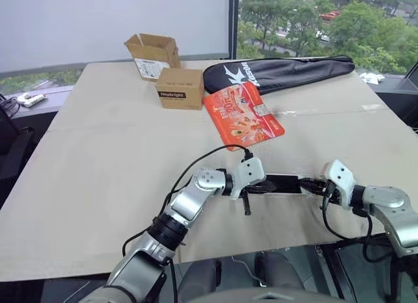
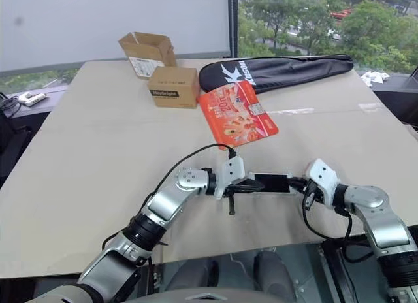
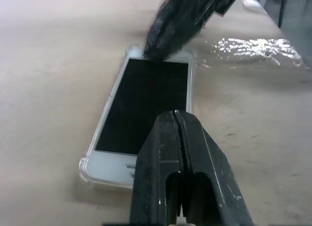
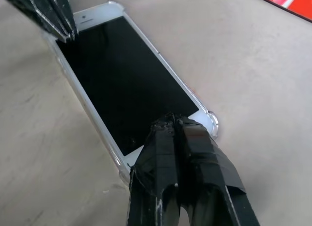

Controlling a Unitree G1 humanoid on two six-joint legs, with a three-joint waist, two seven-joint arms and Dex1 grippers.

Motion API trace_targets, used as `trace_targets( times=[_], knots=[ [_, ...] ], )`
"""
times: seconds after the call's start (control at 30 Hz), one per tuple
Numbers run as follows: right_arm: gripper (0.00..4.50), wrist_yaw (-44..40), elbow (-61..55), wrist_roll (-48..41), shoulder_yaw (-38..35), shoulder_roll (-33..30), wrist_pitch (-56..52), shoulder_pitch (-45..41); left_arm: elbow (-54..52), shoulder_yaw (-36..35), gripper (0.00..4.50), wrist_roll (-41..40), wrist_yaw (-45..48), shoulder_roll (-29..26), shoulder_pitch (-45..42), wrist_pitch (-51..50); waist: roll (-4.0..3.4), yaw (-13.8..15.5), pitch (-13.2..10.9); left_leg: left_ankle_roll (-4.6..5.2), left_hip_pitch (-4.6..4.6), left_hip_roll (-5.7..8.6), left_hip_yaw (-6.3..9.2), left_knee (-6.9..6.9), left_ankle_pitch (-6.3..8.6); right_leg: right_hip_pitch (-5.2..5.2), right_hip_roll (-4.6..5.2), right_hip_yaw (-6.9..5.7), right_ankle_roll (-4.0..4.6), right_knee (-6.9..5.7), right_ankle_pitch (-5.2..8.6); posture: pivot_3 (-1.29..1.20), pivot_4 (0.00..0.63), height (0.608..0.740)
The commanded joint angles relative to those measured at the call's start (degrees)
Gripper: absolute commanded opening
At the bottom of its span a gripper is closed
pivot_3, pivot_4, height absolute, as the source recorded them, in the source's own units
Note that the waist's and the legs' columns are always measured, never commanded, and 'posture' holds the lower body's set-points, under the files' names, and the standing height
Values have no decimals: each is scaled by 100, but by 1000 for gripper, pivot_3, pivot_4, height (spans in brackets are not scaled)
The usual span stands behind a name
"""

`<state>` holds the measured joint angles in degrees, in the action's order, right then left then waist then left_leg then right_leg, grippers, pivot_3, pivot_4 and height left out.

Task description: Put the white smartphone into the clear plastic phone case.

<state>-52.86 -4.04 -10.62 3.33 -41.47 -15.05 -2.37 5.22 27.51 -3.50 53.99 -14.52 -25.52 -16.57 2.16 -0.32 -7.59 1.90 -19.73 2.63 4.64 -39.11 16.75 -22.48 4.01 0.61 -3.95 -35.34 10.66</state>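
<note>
Across the tan table (image 1: 98,159), the largest item is a black zippered bag (image 1: 281,73) at the far edge, with an open cardboard box (image 1: 151,53) and a closed cardboard box (image 1: 179,88) beside it and a red-orange printed packet (image 1: 243,115) nearer the middle. Near the front edge lies the white smartphone (image 3: 146,114), screen up, seated in the clear plastic phone case (image 3: 87,166), whose rounded corners rim the phone's ends. Left gripper (image 3: 176,120), fingers clenched together with nothing between them, rests its tip over one end of the phone; right gripper (image 4: 171,122), likewise clenched on nothing, presses its tip at the opposite end. The two grippers face each other along the phone's length.
</note>
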Motion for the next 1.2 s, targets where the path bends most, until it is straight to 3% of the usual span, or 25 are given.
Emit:
trace_targets(
  times=[0.03, 0.37, 0.47, 0.57, 0.7, 0.8, 1.03, 1.07, 1.2],
  knots=[
    [35, -46, 792, 609, 826, -82, -732, 386, 28, -14, 0, 10, 32, 47, -103, 102, 5, 7, 10, 0, -1, 0, 4, 2, 0, 0, 0, -5, 0, 2, 0, 0, 150, 740],
    [35, -135, 525, 365, 587, -119, -368, 556, 129, -35, 0, 30, -36, 74, -78, 176, -5, 41, 17, -1, -5, -4, 15, 9, 1, 4, 11, 2, 0, 21, 1, 0, 150, 740],
    [35, -236, 256, -291, 151, 187, -195, 551, 54, -185, 0, -85, -92, 108, -95, 246, 3, 75, 15, 0, -5, -10, 18, 36, 0, 4, 3, -17, 0, 46, 0, 0, 150, 740],
    [35, -477, -205, -862, -362, 222, 46, 605, -432, -651, 0, -424, -167, 35, 7, 332, -78, 76, -58, 1, -23, -7, 14, 49, 0, -17, 2, -17, -1, 52, -1, 0, 150, 740],
    [35, -507, -620, -1632, -951, 198, -324, 527, -967, -1166, 0, -670, -284, -217, 226, 239, -129, 86, -93, 0, -58, -5, 4, 80, -2, -77, 0, -10, -20, 49, -14, 0, 150, 740],
    [966, -615, -755, -2114, -1480, -1, -637, 624, -1546, -1558, 872, -1020, -125, -671, 645, -18, -181, 89, -127, -21, -127, -4, -2, 79, -15, -150, -2, -1, 6, 42, -33, 0, 150, 740],
    [4317, -1514, -345, -2481, -2386, -494, -348, 1062, -2212, -2305, 4134, -1416, 34, -1597, 1794, -70, -196, 131, -160, 16, -155, 17, 0, 80, 7, -158, 11, -4, -5, 65, -25, 0, 150, 740],
    [4500, -1598, -236, -2412, -2466, -583, -236, 1070, -2321, -2416, 4455, -1514, 76, -1715, 1972, -123, -198, 121, -165, 17, -157, 17, -1, 79, 8, -158, 11, -3, -5, 67, -24, 0, 150, 740],
    [4500, -1872, 172, -2081, -2474, -843, 171, 1052, -2642, -2642, 4455, -1694, 134, -2070, 2491, -209, -203, 110, -196, 22, -155, 17, -15, 78, 11, -158, 13, 7, 14, 70, -11, 0, 150, 740]
  ],
)
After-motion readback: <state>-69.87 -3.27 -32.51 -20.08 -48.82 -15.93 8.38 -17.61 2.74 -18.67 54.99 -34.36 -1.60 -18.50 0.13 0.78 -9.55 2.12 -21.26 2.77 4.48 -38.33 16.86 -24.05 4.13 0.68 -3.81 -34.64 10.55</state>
